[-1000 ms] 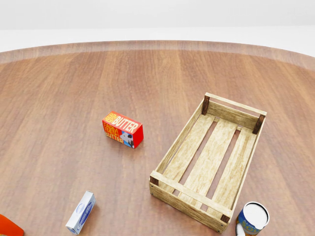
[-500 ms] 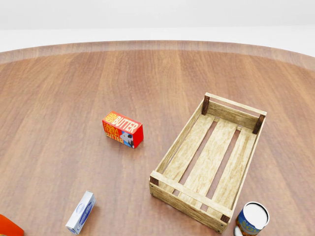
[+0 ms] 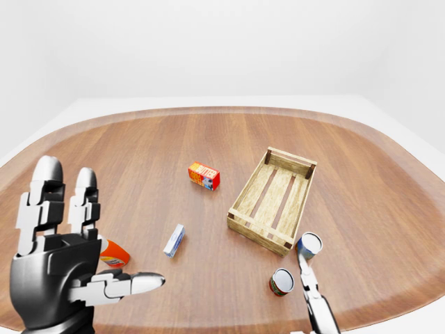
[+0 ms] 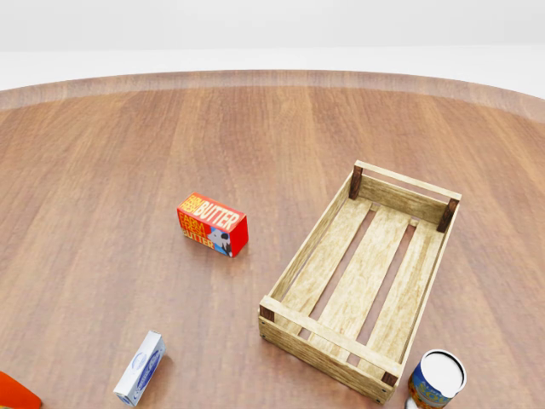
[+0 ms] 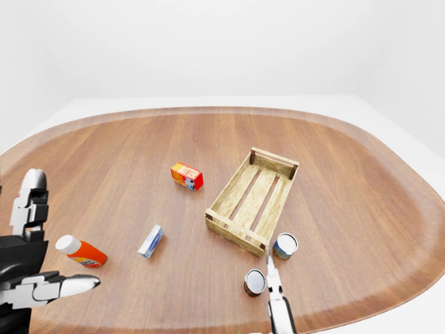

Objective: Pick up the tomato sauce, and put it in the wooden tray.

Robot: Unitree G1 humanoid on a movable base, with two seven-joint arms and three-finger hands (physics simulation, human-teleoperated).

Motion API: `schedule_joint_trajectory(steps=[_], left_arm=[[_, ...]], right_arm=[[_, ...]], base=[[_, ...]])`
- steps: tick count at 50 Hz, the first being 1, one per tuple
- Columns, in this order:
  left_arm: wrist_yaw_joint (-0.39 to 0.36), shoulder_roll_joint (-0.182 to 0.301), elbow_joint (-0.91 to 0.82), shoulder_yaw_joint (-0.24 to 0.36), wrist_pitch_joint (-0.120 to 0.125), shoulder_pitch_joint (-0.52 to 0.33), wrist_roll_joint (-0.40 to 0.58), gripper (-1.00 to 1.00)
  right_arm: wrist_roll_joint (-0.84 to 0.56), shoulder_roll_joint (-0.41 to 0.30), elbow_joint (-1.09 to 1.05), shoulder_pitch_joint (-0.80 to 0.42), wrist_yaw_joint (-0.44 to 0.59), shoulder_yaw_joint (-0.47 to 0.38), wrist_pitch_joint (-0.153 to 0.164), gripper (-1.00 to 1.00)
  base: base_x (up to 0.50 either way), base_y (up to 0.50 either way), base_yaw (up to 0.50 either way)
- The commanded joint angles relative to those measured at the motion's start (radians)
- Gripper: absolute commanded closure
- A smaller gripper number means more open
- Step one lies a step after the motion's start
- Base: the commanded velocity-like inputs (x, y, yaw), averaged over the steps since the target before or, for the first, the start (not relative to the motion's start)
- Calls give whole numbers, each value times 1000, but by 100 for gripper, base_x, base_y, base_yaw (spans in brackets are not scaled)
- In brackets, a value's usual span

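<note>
Head view: nothing on the round brown wooden worktop (image 3: pixel 139 153) has shifted over the last second. One change: the pale fingertip that showed at the bottom edge, beside the blue-labelled white-topped tin (image 4: pixel 438 379), has dropped almost out of that view.

Tomato sauce: I take it to be the small red-labelled tin (image 5: pixel 254 282). It stands upright on the worktop at 6 o'clock from the slatted pale wooden tray (image 4: pixel 311 243) in the right-eye view, untouched, with the blue tin at its 1 o'clock. The tray holds nothing.

My right hand (image 3: pixel 314 303) shows only as a slim white finger at 5 o'clock of the red tin, pointing up toward the blue one; I cannot tell whether it is spread or closed. My left hand (image 3: pixel 59 278) is raised, fingers spread, holding nothing.

Others: red rectangular butter box (image 4: pixel 213 224) at 9 o'clock of the tray, blue-and-white flat box (image 4: pixel 140 369), orange white-capped bottle (image 5: pixel 82 252) lying down.

Reading: reach barely begun; the finger lines up nearer the wrong tin.
</note>
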Motion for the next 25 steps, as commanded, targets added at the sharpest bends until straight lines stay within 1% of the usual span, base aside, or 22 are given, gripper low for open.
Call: schedule_joint_trajectory(steps=[1,25], left_arm=[[0,0,2,-4,0,3,1,-100],[-8,-2,-1,6,0,5,-5,-100]], right_arm=[[3,8,21,-4,8,-7,0,-100],[1,36,65,-27,32,-30,0,-100]], base=[[0,0,0],[0,0,0]])
